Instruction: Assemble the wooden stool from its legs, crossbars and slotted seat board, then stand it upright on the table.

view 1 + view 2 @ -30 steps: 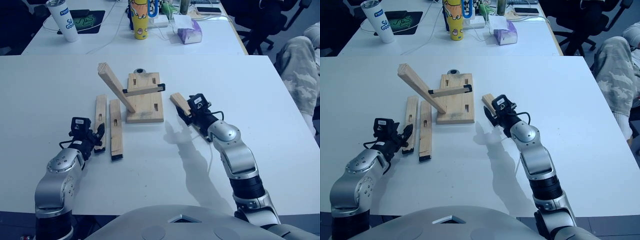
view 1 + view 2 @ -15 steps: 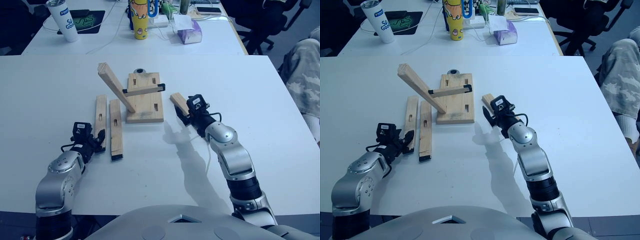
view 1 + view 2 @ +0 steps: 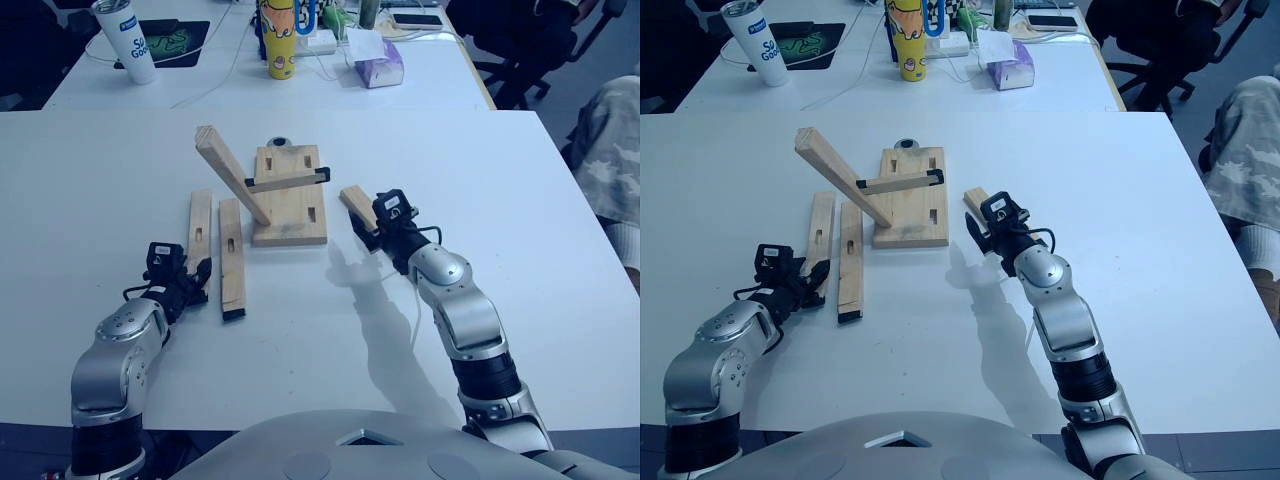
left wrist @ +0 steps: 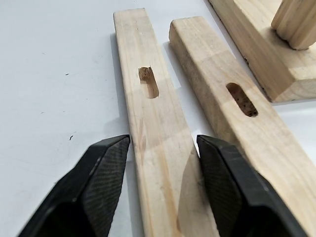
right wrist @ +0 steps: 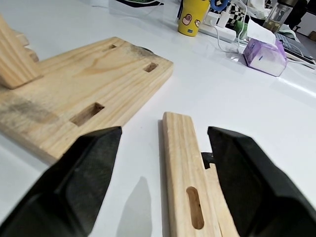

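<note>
Slotted leg [image 4: 159, 129] between left gripper's [image 4: 163, 143] parted fingers [image 4: 101, 185]; second leg [image 5: 181, 165] between right gripper's [image 5: 164, 132] parted fingers [image 5: 86, 175].

The left gripper [image 3: 198, 273] has lowered slightly around the outer leg [image 3: 201, 225].

- The flat slotted wooden seat board [image 3: 290, 205] is coloured pale tan, faintly grained.
- The smooth white counter [image 3: 500, 170] is left unpatterned.
- The left tool [image 4: 163, 139] and right tool [image 5: 164, 131] are finished black.
</note>
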`<state>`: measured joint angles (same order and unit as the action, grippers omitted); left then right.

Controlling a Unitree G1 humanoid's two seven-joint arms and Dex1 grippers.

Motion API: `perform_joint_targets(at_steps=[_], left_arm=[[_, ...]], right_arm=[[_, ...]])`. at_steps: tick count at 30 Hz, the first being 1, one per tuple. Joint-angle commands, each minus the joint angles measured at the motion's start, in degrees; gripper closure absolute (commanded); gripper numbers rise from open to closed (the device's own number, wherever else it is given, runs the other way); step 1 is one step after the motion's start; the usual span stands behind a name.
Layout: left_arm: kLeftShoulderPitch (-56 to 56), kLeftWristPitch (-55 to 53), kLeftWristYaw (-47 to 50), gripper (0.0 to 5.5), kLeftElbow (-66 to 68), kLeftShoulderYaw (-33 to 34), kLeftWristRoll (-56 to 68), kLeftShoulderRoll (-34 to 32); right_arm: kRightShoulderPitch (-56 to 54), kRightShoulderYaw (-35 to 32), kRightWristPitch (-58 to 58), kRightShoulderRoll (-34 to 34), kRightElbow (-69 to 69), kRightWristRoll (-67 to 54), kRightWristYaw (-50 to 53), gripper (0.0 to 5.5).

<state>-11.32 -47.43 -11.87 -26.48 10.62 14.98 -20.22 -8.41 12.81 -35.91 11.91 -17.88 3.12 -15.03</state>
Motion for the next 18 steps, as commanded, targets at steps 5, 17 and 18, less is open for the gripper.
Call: perform_joint_targets(at_steps=[5, 17, 18], left_arm=[[-1.2, 0.1, -0.8, 3.0, 1.5, -1.4, -1.3, -1.2], [-2.7, 2.3, -2.0, 3.06, 3.3, -2.5, -3.2, -3.2], [-2.5, 2.3, -2.0, 2.91, 3.4, -2.4, -3.2, -3.2]], right_arm=[[0.0, 0.2, 0.4, -0.2, 0.3, 0.3, 0.4, 2.26], [0.3, 0.2, 0.8, 0.2, 0.5, 0.3, 0.1, 2.26], [0.3, 0.2, 0.9, 0.2, 0.5, 0.3, 0.2, 2.26]])
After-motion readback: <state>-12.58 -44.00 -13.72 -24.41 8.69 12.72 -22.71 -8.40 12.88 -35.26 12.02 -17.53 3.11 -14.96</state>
